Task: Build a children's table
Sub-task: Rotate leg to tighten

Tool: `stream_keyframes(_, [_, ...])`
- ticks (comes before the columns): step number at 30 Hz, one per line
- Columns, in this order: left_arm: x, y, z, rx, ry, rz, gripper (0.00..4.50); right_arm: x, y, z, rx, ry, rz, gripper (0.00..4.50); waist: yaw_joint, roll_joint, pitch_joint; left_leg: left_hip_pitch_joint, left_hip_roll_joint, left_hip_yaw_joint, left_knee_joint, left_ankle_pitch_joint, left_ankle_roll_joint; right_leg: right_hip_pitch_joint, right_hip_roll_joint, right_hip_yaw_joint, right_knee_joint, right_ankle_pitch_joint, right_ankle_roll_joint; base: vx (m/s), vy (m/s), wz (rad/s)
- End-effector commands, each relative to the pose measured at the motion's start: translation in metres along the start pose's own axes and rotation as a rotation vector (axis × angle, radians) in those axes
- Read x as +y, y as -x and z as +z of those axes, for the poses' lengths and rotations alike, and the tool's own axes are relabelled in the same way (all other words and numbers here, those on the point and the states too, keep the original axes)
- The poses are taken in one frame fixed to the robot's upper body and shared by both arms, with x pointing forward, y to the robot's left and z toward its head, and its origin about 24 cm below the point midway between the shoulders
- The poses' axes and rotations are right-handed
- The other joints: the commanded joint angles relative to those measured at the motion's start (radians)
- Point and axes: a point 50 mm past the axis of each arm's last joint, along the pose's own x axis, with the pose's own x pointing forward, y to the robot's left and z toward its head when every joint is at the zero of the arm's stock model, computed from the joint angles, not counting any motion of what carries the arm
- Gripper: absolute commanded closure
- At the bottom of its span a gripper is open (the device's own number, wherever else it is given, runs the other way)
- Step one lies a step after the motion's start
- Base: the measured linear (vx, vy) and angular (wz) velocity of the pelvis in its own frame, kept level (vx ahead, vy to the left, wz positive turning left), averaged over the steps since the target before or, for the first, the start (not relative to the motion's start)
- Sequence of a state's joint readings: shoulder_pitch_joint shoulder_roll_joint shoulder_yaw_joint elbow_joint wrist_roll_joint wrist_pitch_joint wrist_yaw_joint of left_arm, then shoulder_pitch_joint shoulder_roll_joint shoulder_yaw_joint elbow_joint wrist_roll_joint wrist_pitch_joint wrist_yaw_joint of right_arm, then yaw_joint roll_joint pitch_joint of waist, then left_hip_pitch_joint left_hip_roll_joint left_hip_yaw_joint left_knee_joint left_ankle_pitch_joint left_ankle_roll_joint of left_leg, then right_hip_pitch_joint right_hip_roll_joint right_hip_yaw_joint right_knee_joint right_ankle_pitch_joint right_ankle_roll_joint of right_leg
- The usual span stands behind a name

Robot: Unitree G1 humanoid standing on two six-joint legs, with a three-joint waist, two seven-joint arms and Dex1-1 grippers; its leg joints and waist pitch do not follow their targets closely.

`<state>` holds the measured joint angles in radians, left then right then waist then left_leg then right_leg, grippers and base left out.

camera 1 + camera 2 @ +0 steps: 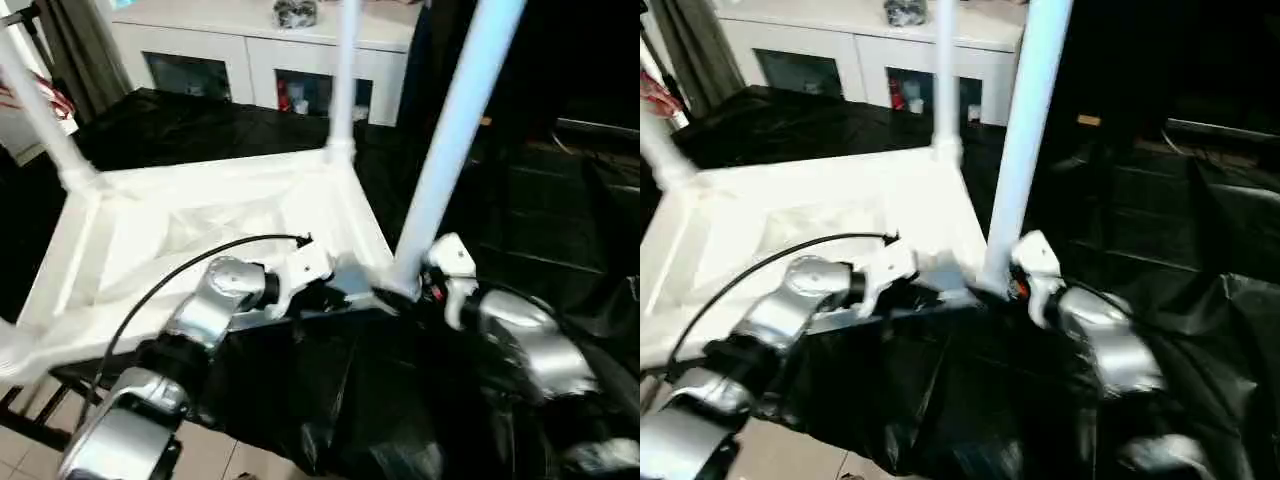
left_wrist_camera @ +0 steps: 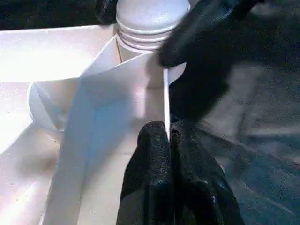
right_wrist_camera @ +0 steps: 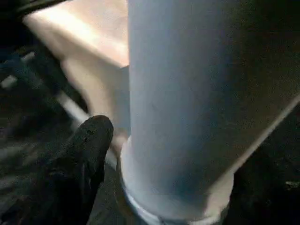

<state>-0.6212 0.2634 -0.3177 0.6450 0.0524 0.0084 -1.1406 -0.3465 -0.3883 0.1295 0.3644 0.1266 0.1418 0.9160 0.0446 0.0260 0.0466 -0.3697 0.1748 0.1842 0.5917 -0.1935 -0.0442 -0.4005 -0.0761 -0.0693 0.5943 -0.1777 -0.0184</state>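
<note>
black sheeting covers the worktop [image 1: 560, 230], and the children's table [image 1: 200, 230] lies upside down at its near left, legs pointing up, a white cabinet [image 1: 250, 50] behind. left tool [image 2: 168, 136] is pinched together on the tabletop's thin rim by the near corner socket. right tool [image 3: 154, 168] sits at the near leg's [image 1: 450, 140] base, one black finger [image 3: 89, 154] beside it; can't tell its grip.

A black plastic sheet [image 1: 200, 125] is covering the work surface, wrinkling into folds beneath both forearms. The children's table [image 1: 200, 235] is lying upside down directly on it, its ribbed underside facing up just ahead of the left gripper [image 2: 168, 140], whose fingers are pinching the rim beside the corner nearest the right gripper [image 1: 425, 285].
</note>
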Motion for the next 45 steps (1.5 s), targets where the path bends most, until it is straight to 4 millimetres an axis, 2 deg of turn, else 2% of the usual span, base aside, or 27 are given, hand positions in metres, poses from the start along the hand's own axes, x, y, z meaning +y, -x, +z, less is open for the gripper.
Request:
stream_keyframes(1, [-0.004,-0.005,0.010,-0.033,-0.050,-0.055,4.50,0.012,-0.005,0.002,-0.002,0.004,0.113,0.75,0.003,-0.014,-0.058,0.007,0.061,-0.018,-0.068,-0.181,0.097,0.052,-0.075,0.049,-0.070,-0.210,-0.233,0.000,0.000,0.00])
stream_keyframes(5, [-0.009,0.000,0.008,-0.020,-0.050,-0.120,4.50,0.017,-0.003,0.003,0.013,0.006,0.181,0.75,0.006,-0.015,-0.059,0.008,0.061,-0.018,-0.067,-0.174,0.092,0.051,-0.077,0.050,-0.071,-0.225,-0.229,0.000,0.000,0.00])
stream_keyframes(7, [-0.011,0.001,0.007,-0.011,-0.049,-0.134,4.50,0.019,-0.003,0.003,0.013,0.006,0.208,1.08,0.006,-0.017,-0.059,0.007,0.061,-0.018,-0.067,-0.171,0.092,0.051,-0.076,0.049,-0.070,-0.221,-0.230,0.000,0.000,0.00])
stream_keyframes(9, [-0.010,0.001,0.007,-0.013,-0.047,-0.132,4.50,0.020,-0.003,0.004,0.011,0.003,0.215,1.13,0.007,-0.018,-0.059,0.008,0.060,-0.018,-0.067,-0.168,0.090,0.051,-0.077,0.049,-0.070,-0.225,-0.229,0.000,0.000,0.00])
stream_keyframes(11, [-0.009,0.001,0.008,-0.016,-0.046,-0.120,4.50,0.022,-0.004,0.004,0.006,-0.002,0.225,1.37,0.010,-0.020,-0.059,0.008,0.059,-0.018,-0.067,-0.166,0.089,0.051,-0.077,0.049,-0.070,-0.235,-0.226,0.000,0.000,0.00])
stream_keyframes(17, [-0.009,0.001,0.008,-0.022,-0.041,-0.090,4.50,0.026,-0.008,0.003,0.001,-0.009,0.230,1.75,0.015,-0.018,-0.060,0.008,0.059,-0.018,-0.066,-0.158,0.084,0.051,-0.078,0.049,-0.070,-0.231,-0.220,0.000,0.000,0.00])
stream_keyframes(19, [-0.002,-0.001,0.009,-0.038,-0.001,0.002,4.50,0.020,-0.014,0.001,-0.014,-0.024,0.103,1.77,0.013,-0.018,-0.059,0.008,0.060,-0.018,-0.067,-0.153,0.079,0.048,-0.078,0.050,-0.068,-0.221,-0.223,0.000,0.000,0.00])
stream_keyframes(20, [0.001,-0.002,0.011,-0.046,0.013,0.039,4.50,0.015,-0.017,-0.001,-0.013,-0.032,0.028,1.78,0.012,-0.010,-0.058,0.009,0.059,-0.018,-0.067,-0.157,0.073,0.046,-0.078,0.050,-0.069,-0.225,-0.226,0.000,0.000,0.00])
stream_keyframes(22, [0.008,-0.005,0.014,-0.056,0.032,0.113,4.50,0.005,-0.022,-0.004,-0.004,-0.053,-0.123,1.78,0.002,-0.016,-0.058,0.009,0.054,-0.021,-0.069,-0.180,0.045,0.048,-0.078,0.047,-0.075,-0.277,-0.215,0.000,0.000,0.00])
stream_keyframes(23, [0.008,-0.005,0.014,-0.056,0.032,0.113,4.50,0.005,-0.022,-0.004,-0.004,-0.053,-0.123,1.78,-0.002,-0.017,-0.059,0.011,0.053,-0.021,-0.069,-0.186,0.041,0.050,-0.077,0.047,-0.078,-0.290,-0.208,0.000,0.000,0.00])
stream_keyframes(24, [0.011,-0.006,0.015,-0.057,0.042,0.144,4.50,0.001,-0.024,-0.005,-0.001,-0.067,-0.179,1.78,-0.003,-0.016,-0.058,0.009,0.053,-0.021,-0.069,-0.186,0.043,0.050,-0.077,0.048,-0.079,-0.289,-0.205,0.000,0.000,0.00])
stream_keyframes(26, [0.020,-0.015,0.019,-0.043,0.071,0.258,4.50,-0.006,-0.036,-0.008,-0.017,-0.158,-0.370,1.78,-0.009,-0.011,-0.060,0.014,0.052,-0.020,-0.067,-0.186,0.042,0.044,-0.075,0.049,-0.079,-0.278,-0.208,0.000,0.000,0.00])
stream_keyframes(28, [0.023,-0.023,0.024,-0.044,0.096,0.323,4.50,-0.009,-0.045,-0.007,-0.020,-0.233,-0.487,1.79,-0.013,-0.015,-0.061,0.009,0.048,-0.020,-0.067,-0.158,0.033,0.050,-0.074,0.048,-0.075,-0.254,-0.211,0.000,0.000,0.00])
stream_keyframes(30, [0.025,-0.029,0.027,-0.048,0.120,0.367,4.50,-0.008,-0.052,-0.006,-0.025,-0.273,-0.534,1.79,-0.011,-0.014,-0.063,0.011,0.050,-0.020,-0.065,-0.150,0.039,0.049,-0.074,0.049,-0.074,-0.231,-0.216,0.000,0.000,0.00])
stream_keyframes(31, [0.027,-0.036,0.031,-0.049,0.137,0.420,4.50,-0.007,-0.061,-0.002,-0.029,-0.309,-0.578,1.79,-0.010,-0.015,-0.067,0.007,0.050,-0.019,-0.063,-0.111,0.057,0.054,-0.075,0.050,-0.065,-0.161,-0.229,0.000,0.000,0.00])
stream_keyframes(34, [0.026,-0.042,0.036,-0.065,0.136,0.432,4.50,-0.004,-0.072,0.003,-0.036,-0.289,-0.582,1.79,-0.008,-0.013,-0.069,0.006,0.048,-0.017,-0.059,-0.084,0.083,0.056,-0.074,0.048,-0.060,-0.089,-0.251,0.000,0.000,0.00])
stream_keyframes(35, [0.025,-0.044,0.038,-0.077,0.132,0.425,4.50,-0.002,-0.075,0.005,-0.040,-0.272,-0.574,1.79,-0.007,-0.017,-0.070,0.006,0.049,-0.017,-0.058,-0.083,0.089,0.058,-0.075,0.048,-0.058,-0.081,-0.252,0.000,0.000,0.00])
stream_keyframes(38, [0.022,-0.045,0.039,-0.089,0.111,0.387,4.50,0.000,-0.079,0.010,-0.076,-0.271,-0.535,1.79,-0.006,-0.012,-0.067,0.007,0.049,-0.017,-0.059,-0.104,0.100,0.057,-0.076,0.047,-0.062,-0.102,-0.252,0.000,0.000,0.00])
stream_keyframes(39, [0.021,-0.045,0.039,-0.090,0.105,0.381,4.50,0.001,-0.080,0.011,-0.085,-0.270,-0.523,1.24,-0.007,-0.011,-0.066,0.007,0.050,-0.017,-0.061,-0.116,0.097,0.057,-0.076,0.047,-0.063,-0.117,-0.250,0.000,0.000,0.00])
stream_keyframes(45, [0.014,-0.037,0.030,-0.088,0.047,0.282,4.50,-0.004,-0.070,0.012,-0.116,-0.239,-0.467,0.75,-0.013,-0.008,-0.064,0.005,0.051,-0.019,-0.063,-0.149,0.089,0.060,-0.076,0.047,-0.067,-0.147,-0.246,0.000,0.000,0.00])
